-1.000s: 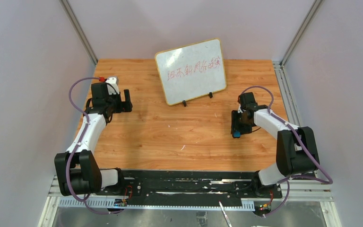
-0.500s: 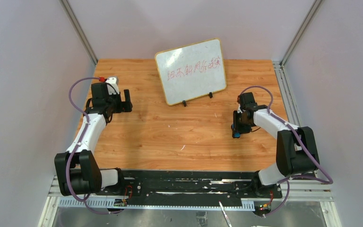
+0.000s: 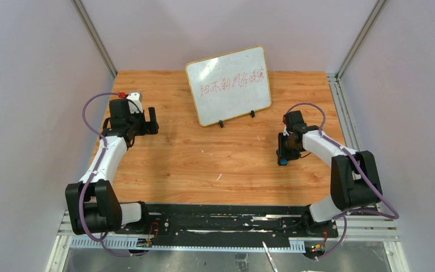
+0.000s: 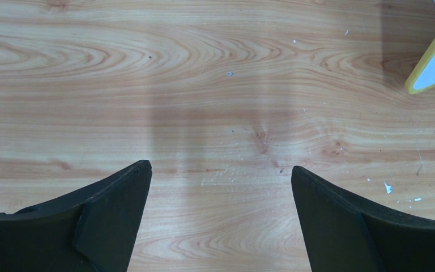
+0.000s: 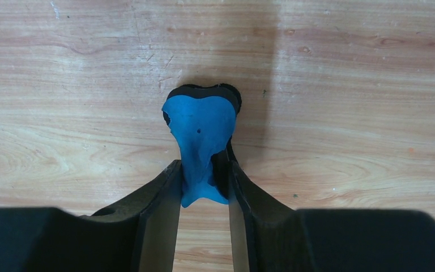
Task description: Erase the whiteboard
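Though the right claw (image 5: 203, 168) pinches the eraser (image 5: 199, 124), the board (image 3: 233, 109) has its red marks (image 3: 232, 83) all unwiped; the left claw (image 4: 220, 169) gapes empty over the worktop (image 4: 204, 85).

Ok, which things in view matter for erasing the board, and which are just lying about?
For the job: whiteboard with red writing; blue eraser, pinched in the right gripper.
Not in play: small white scraps on the wooden table; left gripper, open over bare wood.
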`<state>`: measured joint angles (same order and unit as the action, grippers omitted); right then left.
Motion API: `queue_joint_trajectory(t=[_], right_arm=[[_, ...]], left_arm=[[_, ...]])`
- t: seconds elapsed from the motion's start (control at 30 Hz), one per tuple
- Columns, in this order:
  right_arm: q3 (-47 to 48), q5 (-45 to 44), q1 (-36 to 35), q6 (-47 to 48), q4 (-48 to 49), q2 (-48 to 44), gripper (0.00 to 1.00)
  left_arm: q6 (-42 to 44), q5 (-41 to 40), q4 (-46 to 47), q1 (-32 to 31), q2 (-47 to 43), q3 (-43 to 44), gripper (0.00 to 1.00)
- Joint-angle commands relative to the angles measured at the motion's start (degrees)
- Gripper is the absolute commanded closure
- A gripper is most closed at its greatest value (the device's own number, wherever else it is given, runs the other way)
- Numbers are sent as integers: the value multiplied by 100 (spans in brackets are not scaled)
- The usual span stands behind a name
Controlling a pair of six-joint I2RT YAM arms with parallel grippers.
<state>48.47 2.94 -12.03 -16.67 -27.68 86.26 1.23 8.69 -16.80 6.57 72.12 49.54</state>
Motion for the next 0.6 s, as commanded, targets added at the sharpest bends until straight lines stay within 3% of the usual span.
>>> queue_joint_trajectory(t=[0.0,0.43,0.57], right_arm=[[103,-109,-146,-1,-59,198,66],[162,-101,-204,23,8,397,65],[129,-84,-228,22,41,411,69]], left_arm=[[8,-12,28,-1,-136,73,2],[16,-43,14,2,-174,56,2],[12,-43,10,-1,-159,65,2]])
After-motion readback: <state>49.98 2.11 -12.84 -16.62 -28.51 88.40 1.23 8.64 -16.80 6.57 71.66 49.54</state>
